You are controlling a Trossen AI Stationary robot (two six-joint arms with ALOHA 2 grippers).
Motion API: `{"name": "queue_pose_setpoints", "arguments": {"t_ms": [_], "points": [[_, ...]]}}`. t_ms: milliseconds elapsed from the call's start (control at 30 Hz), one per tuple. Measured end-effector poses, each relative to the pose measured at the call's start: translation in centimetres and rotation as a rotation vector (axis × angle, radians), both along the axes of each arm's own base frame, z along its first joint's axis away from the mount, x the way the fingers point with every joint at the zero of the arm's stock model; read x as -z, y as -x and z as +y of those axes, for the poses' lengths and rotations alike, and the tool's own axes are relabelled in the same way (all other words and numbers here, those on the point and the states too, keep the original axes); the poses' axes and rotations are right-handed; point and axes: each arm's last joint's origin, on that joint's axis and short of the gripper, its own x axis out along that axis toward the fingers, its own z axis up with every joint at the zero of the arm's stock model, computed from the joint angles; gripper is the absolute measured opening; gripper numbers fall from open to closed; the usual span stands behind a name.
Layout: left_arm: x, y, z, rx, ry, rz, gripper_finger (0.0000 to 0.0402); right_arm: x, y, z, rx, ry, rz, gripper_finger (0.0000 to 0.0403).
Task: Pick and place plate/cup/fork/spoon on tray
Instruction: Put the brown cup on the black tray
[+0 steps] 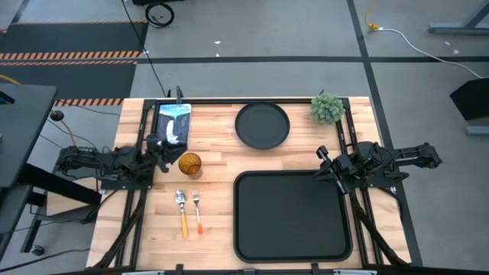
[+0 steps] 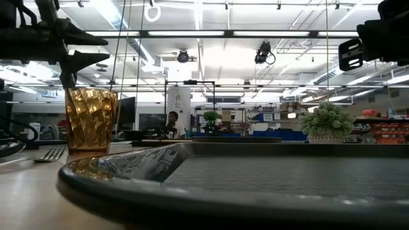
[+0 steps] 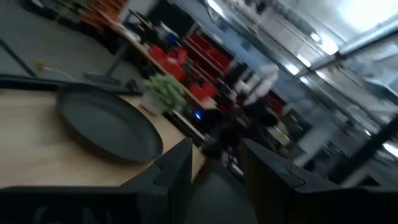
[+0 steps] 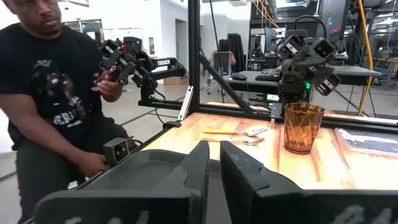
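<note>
The amber cup (image 1: 189,163) stands upright on the wooden table, and also shows in the low view (image 2: 89,121). My left gripper (image 1: 162,147) is open and empty, hovering just left of the cup and above its rim (image 2: 75,54). The round black plate (image 1: 262,125) lies flat at the far middle. The spoon (image 1: 182,210) and the fork (image 1: 197,211) lie side by side near the cup, handles toward the near edge. The large black tray (image 1: 252,229) lies at the near right. My right gripper (image 1: 322,160) is shut and empty over the tray's far right corner.
A small potted plant (image 1: 327,108) stands at the far right corner. A dark printed packet (image 1: 174,122) lies at the far left, behind the cup. A person (image 4: 56,93) sits beyond the table's near edge, holding control arms.
</note>
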Motion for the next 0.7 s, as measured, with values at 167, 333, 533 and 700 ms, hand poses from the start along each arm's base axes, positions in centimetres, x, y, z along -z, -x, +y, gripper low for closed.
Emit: {"name": "queue_pose_setpoints", "arguments": {"t_ms": [167,333,533,700], "points": [[0.00,0.01,0.03,-0.018,-0.052,0.022,0.0144,-0.01,0.00,0.00,0.000,0.000,0.000,0.0045],[0.00,0.02,0.06,-0.052,-0.211,0.089,0.0144,0.00,0.00,0.00,0.001,0.000,0.000,0.0045],[0.05,0.12,0.47,-0.159,-0.290,0.149,0.0144,0.00,0.00,0.00,0.000,0.000,0.000,0.0045],[0.07,0.06,0.54,-0.141,-0.347,0.171,0.0144,-0.01,0.00,0.00,0.000,0.000,0.000,0.0045]]}}
